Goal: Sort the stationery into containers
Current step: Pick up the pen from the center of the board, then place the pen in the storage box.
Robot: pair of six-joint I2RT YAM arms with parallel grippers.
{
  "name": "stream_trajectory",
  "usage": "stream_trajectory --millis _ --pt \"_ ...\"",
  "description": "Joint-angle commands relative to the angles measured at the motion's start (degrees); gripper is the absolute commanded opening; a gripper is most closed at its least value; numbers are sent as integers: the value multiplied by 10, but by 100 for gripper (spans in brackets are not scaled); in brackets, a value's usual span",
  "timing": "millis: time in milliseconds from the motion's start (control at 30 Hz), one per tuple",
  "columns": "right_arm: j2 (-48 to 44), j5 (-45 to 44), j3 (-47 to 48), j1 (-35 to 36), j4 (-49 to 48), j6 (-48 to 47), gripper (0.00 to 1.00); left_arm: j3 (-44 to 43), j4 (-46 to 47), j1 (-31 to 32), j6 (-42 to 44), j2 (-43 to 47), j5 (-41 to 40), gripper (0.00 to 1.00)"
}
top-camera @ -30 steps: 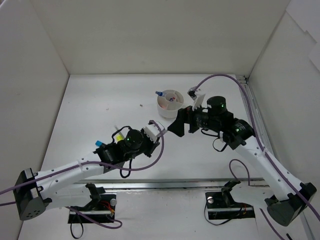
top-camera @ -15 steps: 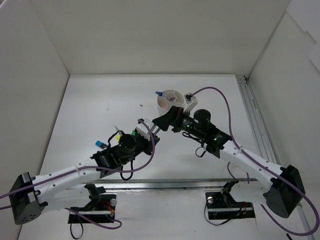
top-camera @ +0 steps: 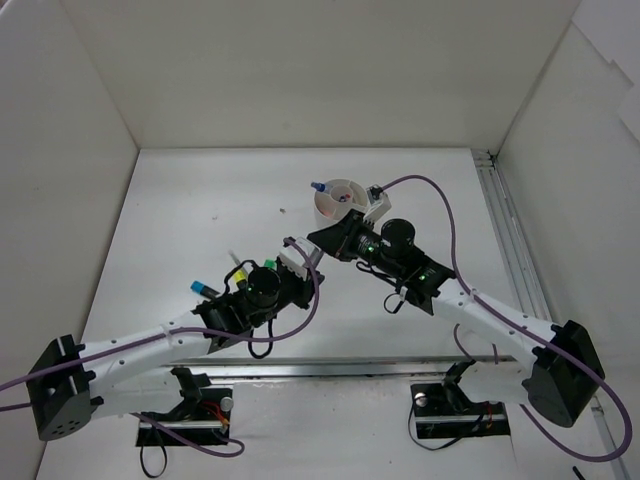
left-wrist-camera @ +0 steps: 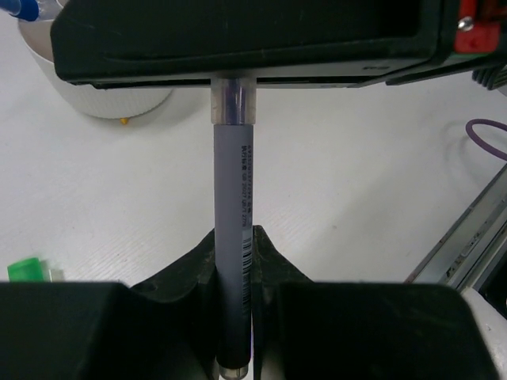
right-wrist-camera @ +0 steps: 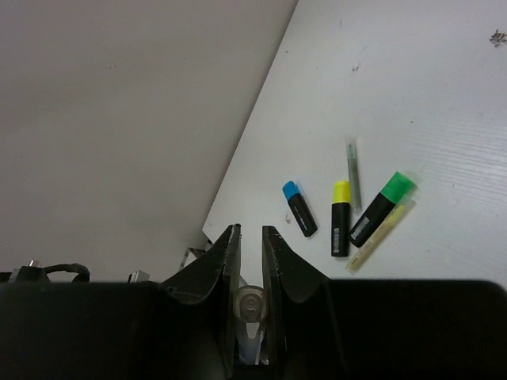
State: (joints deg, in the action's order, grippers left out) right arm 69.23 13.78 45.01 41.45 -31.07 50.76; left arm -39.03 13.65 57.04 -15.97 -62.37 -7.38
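Observation:
A blue-grey pen with a clear end is gripped from both sides. My left gripper is shut on its barrel. My right gripper is shut on the clear end. In the top view the two grippers meet tip to tip, just in front of the round white tub. A blue-capped tube leans over the tub's rim. On the table lie a blue highlighter, a yellow one and a green one, with a thin pen and a yellowish stick.
White walls enclose the table on the left, back and right. A metal rail runs along the right side and another along the front. Purple cables loop from both arms. A small dark speck lies left of the tub.
My right arm swung left and down from beside the tub to the left gripper, and its jaws closed on the pen's clear end. The left arm shifted slightly, still holding the pen.

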Motion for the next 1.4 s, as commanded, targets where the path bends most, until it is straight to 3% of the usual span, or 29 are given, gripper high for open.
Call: stream_trajectory --millis 0,33,67,167,233,300,467,667,833,967,1367 --pt "-18 -19 14 7 -51 -8 0 -29 42 1 -12 3 -14 0" --pt "-18 -24 15 7 -51 -18 0 -32 36 1 -14 1 -18 0" --pt "-19 -28 16 7 -48 -22 0 -42 29 1 -13 -1 -19 9" --pt "-26 -73 27 7 -16 -65 0 -60 -14 1 -10 -3 -23 51" --pt "-30 -96 46 6 26 -113 0 -59 -27 1 -10 2 -31 66" --pt "-39 -153 64 6 63 -171 0 -49 -47 1 -22 21 -60 98" --pt "-34 -253 89 -7 94 -268 0 -18 -128 -33 -68 92 -102 100" --pt "61 -247 138 -19 38 -432 0 -11 -218 -130 -122 141 -113 100" --pt "172 -206 196 -30 -35 -544 0 -8 -227 -230 -127 127 -48 100" --pt "235 -166 240 -51 -95 -561 0 -9 -217 -305 -122 100 24 100" --pt "355 -102 264 -84 -287 -551 0 -12 -190 -336 -94 57 67 100"
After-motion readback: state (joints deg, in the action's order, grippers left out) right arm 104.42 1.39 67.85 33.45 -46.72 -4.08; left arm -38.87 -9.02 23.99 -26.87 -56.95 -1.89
